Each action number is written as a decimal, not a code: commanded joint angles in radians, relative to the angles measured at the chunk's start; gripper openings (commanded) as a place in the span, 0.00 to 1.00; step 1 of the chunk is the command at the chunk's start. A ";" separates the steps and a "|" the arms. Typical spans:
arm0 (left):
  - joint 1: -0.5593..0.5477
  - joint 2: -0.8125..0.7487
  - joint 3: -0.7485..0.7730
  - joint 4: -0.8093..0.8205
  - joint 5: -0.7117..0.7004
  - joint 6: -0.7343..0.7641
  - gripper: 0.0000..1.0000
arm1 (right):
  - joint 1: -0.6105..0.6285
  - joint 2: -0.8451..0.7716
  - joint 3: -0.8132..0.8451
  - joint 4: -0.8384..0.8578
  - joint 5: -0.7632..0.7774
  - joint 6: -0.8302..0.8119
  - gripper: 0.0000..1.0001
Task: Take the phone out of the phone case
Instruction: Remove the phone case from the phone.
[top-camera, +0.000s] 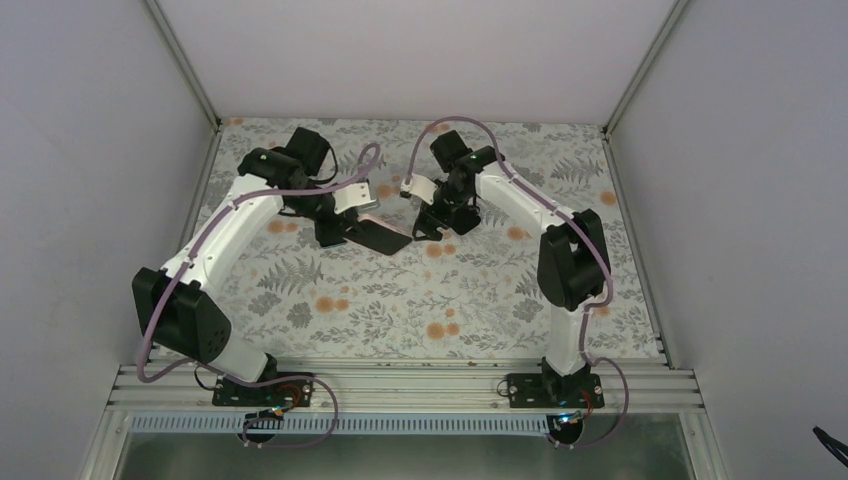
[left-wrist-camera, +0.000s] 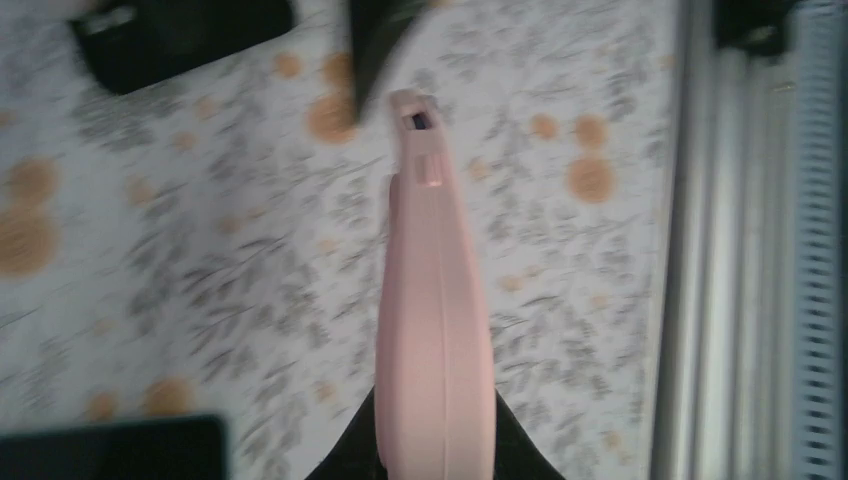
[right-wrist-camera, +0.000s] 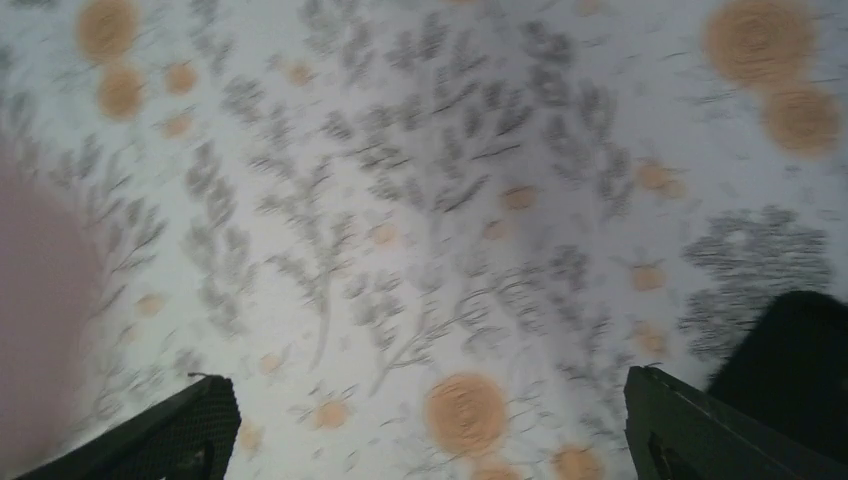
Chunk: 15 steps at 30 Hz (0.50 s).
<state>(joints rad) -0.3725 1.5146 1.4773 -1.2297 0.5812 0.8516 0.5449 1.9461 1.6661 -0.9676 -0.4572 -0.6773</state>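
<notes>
My left gripper (top-camera: 345, 225) is shut on a pink phone case (left-wrist-camera: 435, 300) and holds it on edge above the table. In the left wrist view the case runs up from between my fingers (left-wrist-camera: 350, 450) and I see only its pink side with button and port cutouts. In the top view a dark flat face (top-camera: 385, 237) with a pink edge sticks out to the right of the gripper; it looks like the phone's face in the case. My right gripper (top-camera: 428, 222) is open and empty just right of the case's free end. The case is a pink blur (right-wrist-camera: 40, 320) at the left of the right wrist view.
The floral tablecloth (top-camera: 420, 300) covers the table. An aluminium rail (top-camera: 400, 385) runs along the near edge and also shows in the left wrist view (left-wrist-camera: 700, 250). White walls close in the back and sides. A dark blurred shape (left-wrist-camera: 110, 450) sits low left in the left wrist view.
</notes>
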 joint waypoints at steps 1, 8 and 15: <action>-0.073 -0.066 -0.007 -0.129 0.319 0.046 0.02 | -0.041 0.053 0.075 0.182 0.081 0.015 0.95; -0.082 -0.077 -0.012 -0.129 0.313 0.041 0.02 | -0.052 0.092 0.124 0.173 0.086 0.012 0.94; -0.079 -0.073 -0.023 -0.128 0.275 0.062 0.02 | -0.063 -0.017 0.066 0.084 0.023 -0.056 0.95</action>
<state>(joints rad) -0.4561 1.4555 1.4578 -1.3586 0.8047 0.8791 0.4938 2.0277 1.7733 -0.8356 -0.3840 -0.6857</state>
